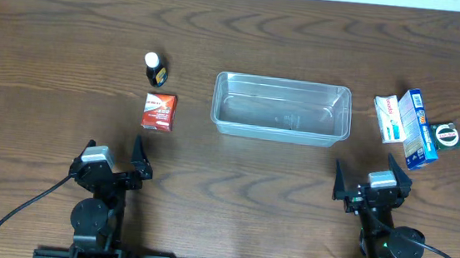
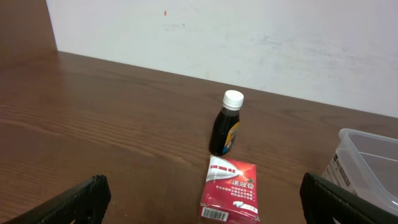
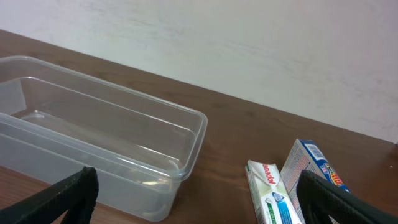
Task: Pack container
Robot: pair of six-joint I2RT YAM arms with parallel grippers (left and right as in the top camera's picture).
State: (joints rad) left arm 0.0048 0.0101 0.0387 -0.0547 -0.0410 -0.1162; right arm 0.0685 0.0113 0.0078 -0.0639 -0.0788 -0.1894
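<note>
- The container (image 1: 280,110), clear and empty, is set at the middle of the desk (image 1: 56,22), its long side running left to right.
- A dark bottle (image 1: 154,71) with a white cap is stood upright well to its left, and a red box (image 1: 159,111) is laid just in front of the bottle.
- A white box (image 1: 389,118), a blue box (image 1: 418,129) and a green square box (image 1: 446,135) are grouped to the container's right.
- The left fingers (image 1: 139,156) are held wide apart near the front edge, nothing being gripped.
- The right fingers (image 1: 340,182) are likewise spread wide and bare.
</note>
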